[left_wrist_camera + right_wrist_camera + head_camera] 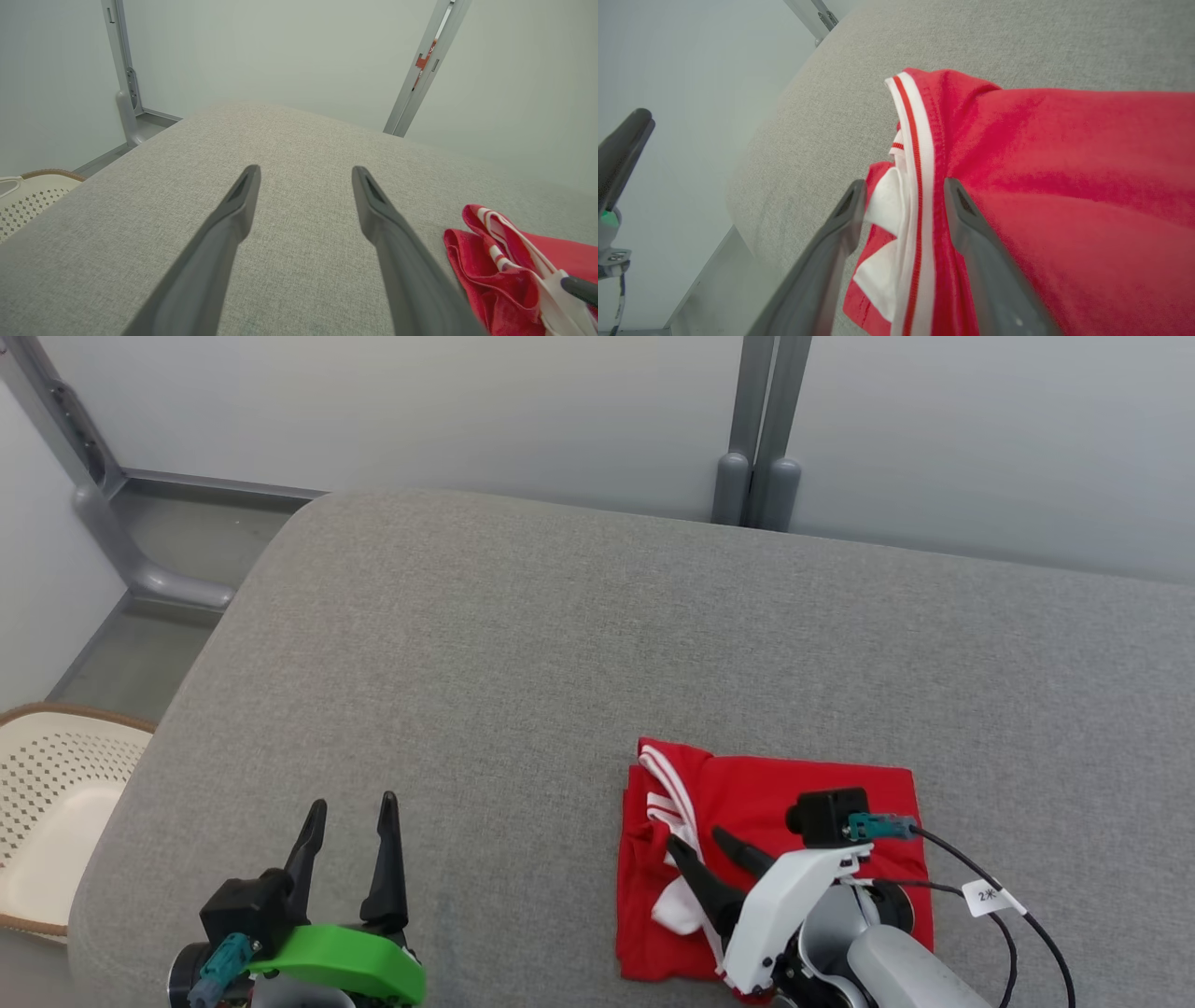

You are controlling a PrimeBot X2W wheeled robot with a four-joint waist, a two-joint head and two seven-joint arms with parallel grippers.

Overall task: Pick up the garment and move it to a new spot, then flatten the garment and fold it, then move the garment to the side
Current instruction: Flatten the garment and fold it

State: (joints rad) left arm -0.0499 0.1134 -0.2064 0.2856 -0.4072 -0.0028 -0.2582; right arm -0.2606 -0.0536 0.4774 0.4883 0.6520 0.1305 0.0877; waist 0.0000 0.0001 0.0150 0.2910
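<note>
Folded garment (822, 793) lies flat on cushion (560, 644); our right gripper (697, 837) spread astride striped hem (915, 154), pinching nothing; our left gripper (355, 800) wide open, parked clear, we judge, to spare fold

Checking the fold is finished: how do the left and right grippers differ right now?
The left gripper hovers over bare grey cushion, apart from the red garment; the right gripper straddles its striped edge. The left gripper has a green shell, the right gripper a white one. Both have jaws apart.
</note>
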